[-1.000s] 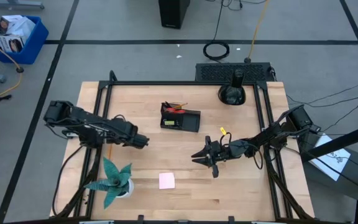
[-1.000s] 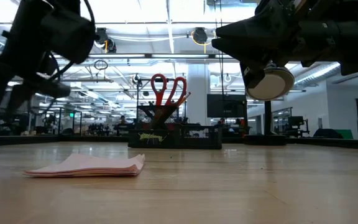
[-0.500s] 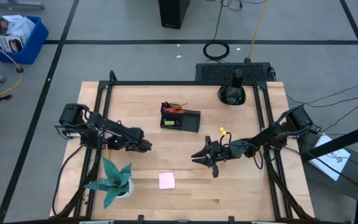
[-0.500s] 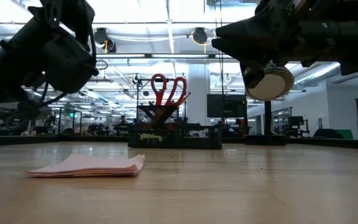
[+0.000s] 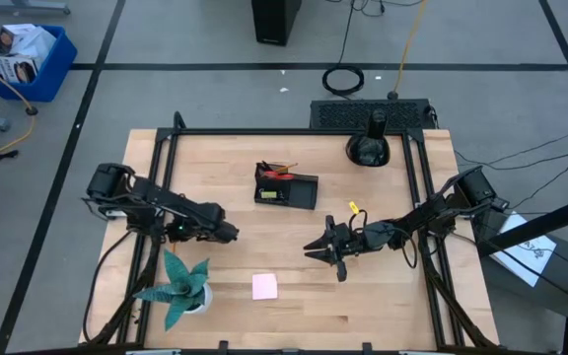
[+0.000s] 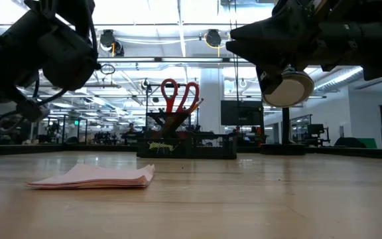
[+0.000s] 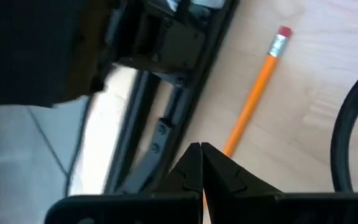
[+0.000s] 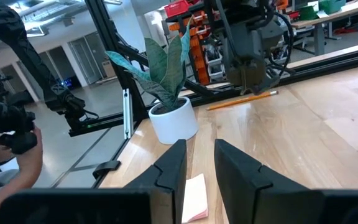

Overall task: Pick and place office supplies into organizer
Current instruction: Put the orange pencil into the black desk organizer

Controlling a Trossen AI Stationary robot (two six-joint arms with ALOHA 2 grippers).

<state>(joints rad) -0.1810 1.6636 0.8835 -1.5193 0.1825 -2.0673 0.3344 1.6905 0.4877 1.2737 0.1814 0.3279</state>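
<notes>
Organizer (image 5: 286,187) holds scissors (image 6: 178,93); we see pencil (image 7: 251,106) and sticky pad (image 5: 264,286) still loose. Left gripper (image 5: 229,232) jaws closed empty over pencil; right gripper (image 5: 316,247) slightly apart.

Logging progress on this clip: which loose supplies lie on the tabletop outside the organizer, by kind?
Pink sticky-note pad: 1
Orange pencil: 1
Total: 2
</notes>
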